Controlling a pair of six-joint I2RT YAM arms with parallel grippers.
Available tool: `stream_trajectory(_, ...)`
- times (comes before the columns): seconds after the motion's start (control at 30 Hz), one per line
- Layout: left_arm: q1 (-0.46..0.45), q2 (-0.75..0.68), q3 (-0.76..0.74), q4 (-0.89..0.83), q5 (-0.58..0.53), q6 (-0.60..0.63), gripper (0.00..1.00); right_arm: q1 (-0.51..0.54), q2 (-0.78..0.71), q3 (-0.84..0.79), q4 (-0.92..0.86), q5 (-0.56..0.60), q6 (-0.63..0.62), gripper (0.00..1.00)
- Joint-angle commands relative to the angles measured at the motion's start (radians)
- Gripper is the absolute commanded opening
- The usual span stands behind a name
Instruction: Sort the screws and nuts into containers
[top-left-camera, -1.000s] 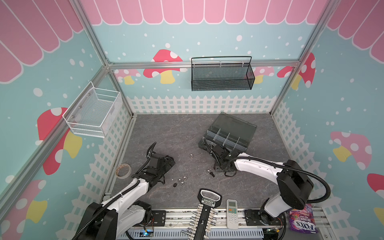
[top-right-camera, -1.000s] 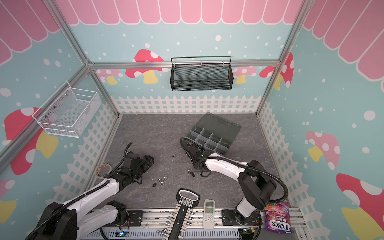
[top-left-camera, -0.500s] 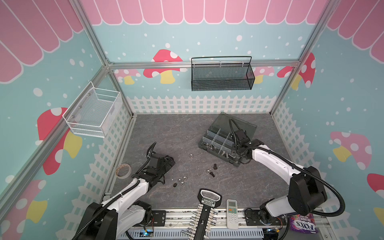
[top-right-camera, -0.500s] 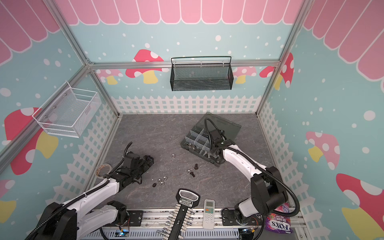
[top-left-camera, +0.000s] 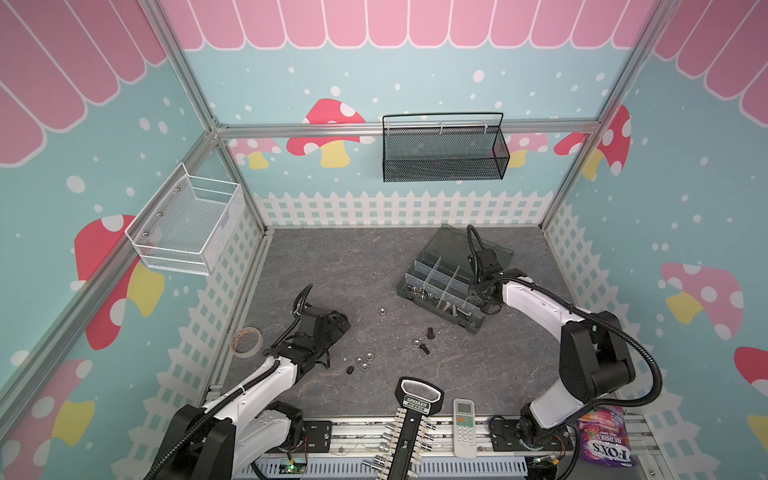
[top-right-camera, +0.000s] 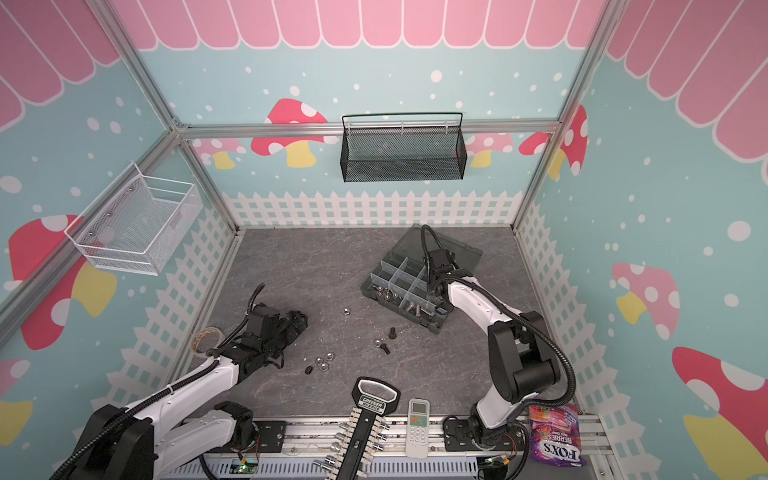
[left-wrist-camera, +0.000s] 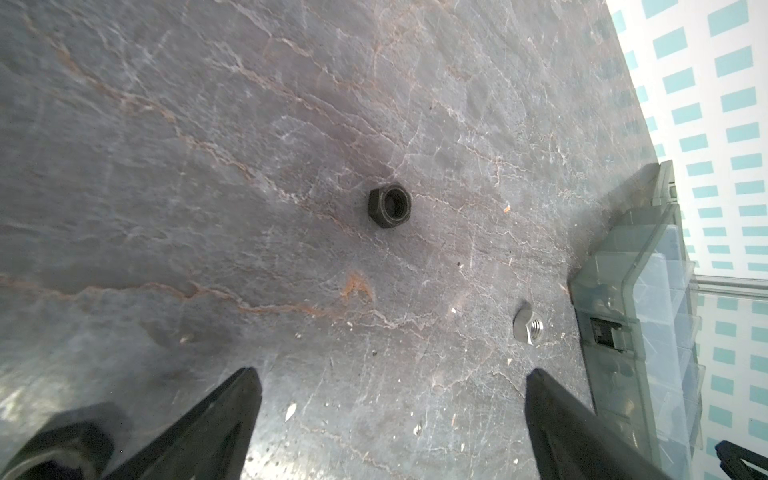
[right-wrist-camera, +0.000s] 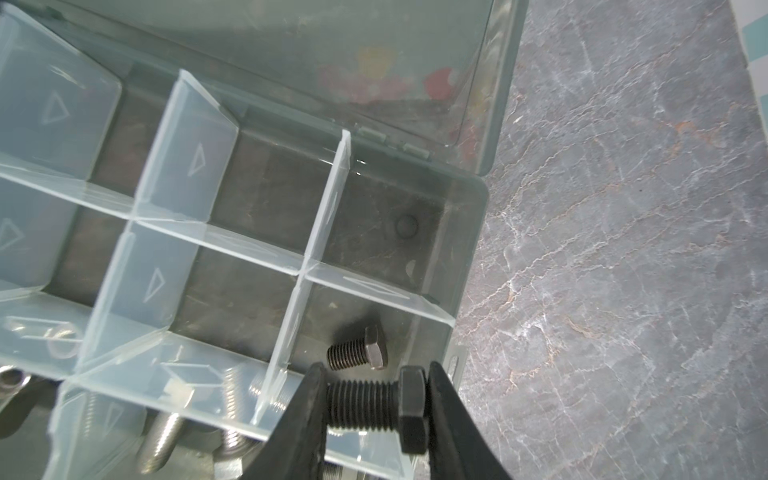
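In the right wrist view my right gripper is shut on a black hex-head screw, pinched end to end, just above the organiser box's end compartment. Another black screw lies in the compartment below. Silver screws fill the neighbouring one. In both top views this gripper hangs over the box's near right end. My left gripper is open and empty low over the floor. A black nut and a silver nut lie ahead of it. Loose nuts and black screws dot the floor.
A socket rack, a remote and a candy bag lie along the front edge. A tape roll sits by the left wall. A black mesh basket and a white wire basket hang on the walls.
My right gripper has swung from the floor at the box's front left corner to above the box's right end. The left arm has not moved.
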Motion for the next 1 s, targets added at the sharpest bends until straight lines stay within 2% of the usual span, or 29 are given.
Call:
stream_trajectory(0.0, 0.006, -0.013, 0.01, 0.0, -0.018, -0.001, 1.0, -0.009, 0.021, 0.004, 0.03, -0.023, -0.016, 0.37)
stream_trajectory(0.2, 0.006, -0.021, 0.012, -0.004, -0.024, -0.004, 1.0, -0.009, 0.006, -0.015, 0.041, -0.042, -0.018, 0.57)
stream_trajectory(0.27, 0.007, -0.021, 0.014, -0.005, -0.025, -0.006, 1.0, -0.009, -0.004, -0.013, 0.034, -0.042, -0.022, 0.61)
stream_trajectory(0.5, 0.007, -0.013, 0.026, -0.006, -0.025, -0.003, 1.0, 0.025, -0.099, -0.01, -0.009, -0.05, -0.05, 0.59)
stream_trajectory(0.77, 0.008, 0.013, 0.031, 0.007, -0.026, -0.006, 1.0, 0.24, -0.16, -0.021, -0.083, -0.016, 0.015, 0.57)
stream_trajectory(0.97, 0.008, 0.024, 0.029, 0.012, -0.019, -0.006, 1.0, 0.374, -0.1, -0.034, -0.107, -0.112, 0.112, 0.55)
